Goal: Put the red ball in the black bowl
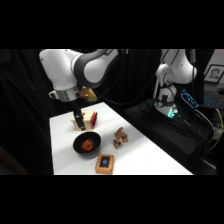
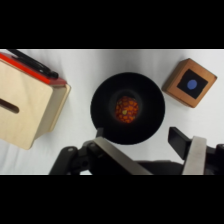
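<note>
The gripper (image 2: 145,147) hangs over the near rim of the bowl (image 2: 150,92) with its fingers (image 2: 192,155) spread wide — nothing between them, nothing held. In the side view the gripper (image 1: 80,124) stands just above and behind the bowl (image 1: 79,144), clear of it.

The ball (image 2: 127,110) lies at the bottom of the bowl, dead centre, and the side view shows the ball (image 1: 88,145) as a red-orange spot inside the dark dish. From the gripper it sits straight ahead and below, between the lines of the two fingers. It is round, so no axis matters.

By this the task looks done — the ball is in, the grip is off. What remains, I judge, is only to lift straight up without catching the rim.

Around the bowl: a wooden box (image 2: 27,107) with a red edge to one side, a small tan block (image 2: 190,82) with a blue centre to the other, both apart from the bowl. A brown knobbly object (image 1: 119,137) lies farther off on the table (image 1: 145,160).
</note>
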